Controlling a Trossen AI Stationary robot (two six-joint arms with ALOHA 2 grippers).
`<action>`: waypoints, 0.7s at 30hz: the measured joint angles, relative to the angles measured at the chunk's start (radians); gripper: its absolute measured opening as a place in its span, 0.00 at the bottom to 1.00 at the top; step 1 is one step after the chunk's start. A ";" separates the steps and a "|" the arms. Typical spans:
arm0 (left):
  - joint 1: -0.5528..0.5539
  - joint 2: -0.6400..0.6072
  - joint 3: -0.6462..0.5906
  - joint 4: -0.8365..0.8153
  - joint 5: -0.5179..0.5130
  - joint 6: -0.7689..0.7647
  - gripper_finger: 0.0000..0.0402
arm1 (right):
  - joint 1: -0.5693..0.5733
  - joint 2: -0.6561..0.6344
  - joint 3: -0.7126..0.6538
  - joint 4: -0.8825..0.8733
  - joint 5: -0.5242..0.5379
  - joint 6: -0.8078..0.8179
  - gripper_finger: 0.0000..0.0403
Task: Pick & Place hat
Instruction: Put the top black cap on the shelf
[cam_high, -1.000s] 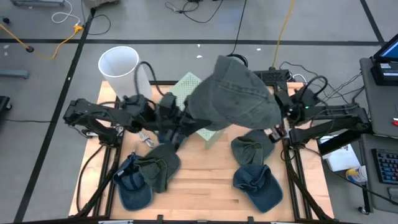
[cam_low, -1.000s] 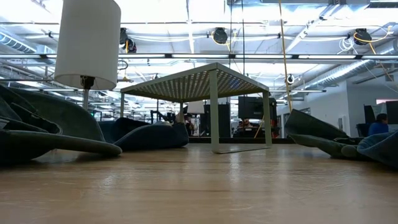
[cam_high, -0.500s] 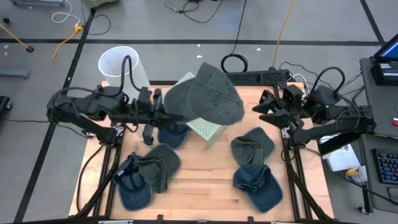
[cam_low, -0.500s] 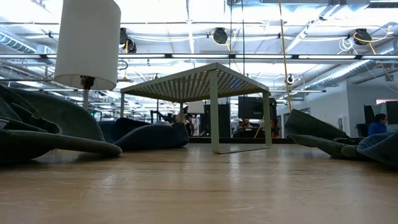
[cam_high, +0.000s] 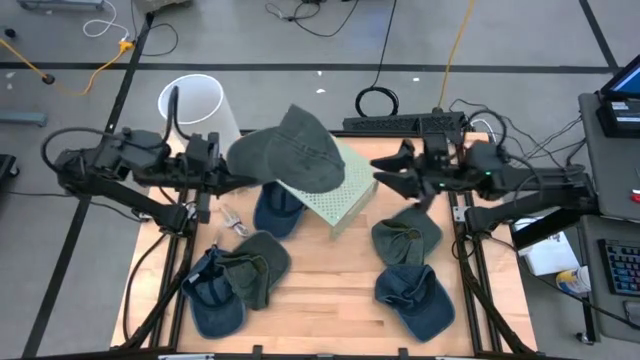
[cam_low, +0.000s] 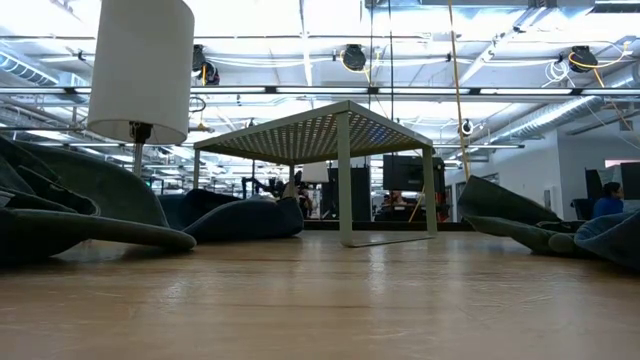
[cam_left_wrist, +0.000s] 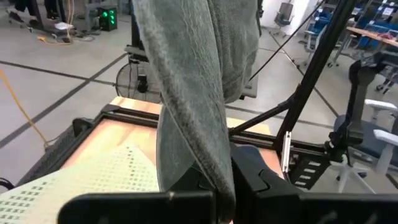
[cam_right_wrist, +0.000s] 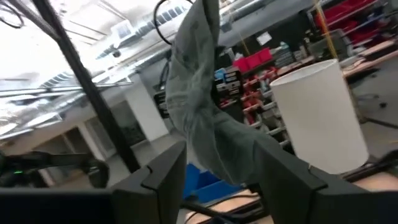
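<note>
The left gripper (cam_high: 238, 180), clamped shut on a grey-green hat (cam_high: 288, 150), holds it above the perforated stand (cam_high: 340, 200). The right gripper (cam_high: 385, 172) hangs with fingers apart, holding nothing, beside the stand. 5 more hats lie on the table (cam_high: 320, 290). 1 white bucket (cam_high: 195, 105) stands at the far-left corner.

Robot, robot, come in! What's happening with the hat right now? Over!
Left gripper shut on grey-green hat, held up above the perforated shelf. Right gripper open, clear of it. White bin nearby.
</note>
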 joint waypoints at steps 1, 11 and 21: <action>0.000 -0.006 0.000 -0.005 -0.001 0.002 0.02 | 0.000 0.029 0.025 0.000 0.006 -0.014 0.45; 0.000 -0.018 0.000 -0.039 0.015 0.009 0.02 | 0.000 0.281 0.268 -0.003 -0.048 -0.085 0.45; 0.000 -0.033 0.000 -0.056 0.016 -0.033 0.02 | 0.059 0.322 0.316 0.000 -0.071 -0.088 0.43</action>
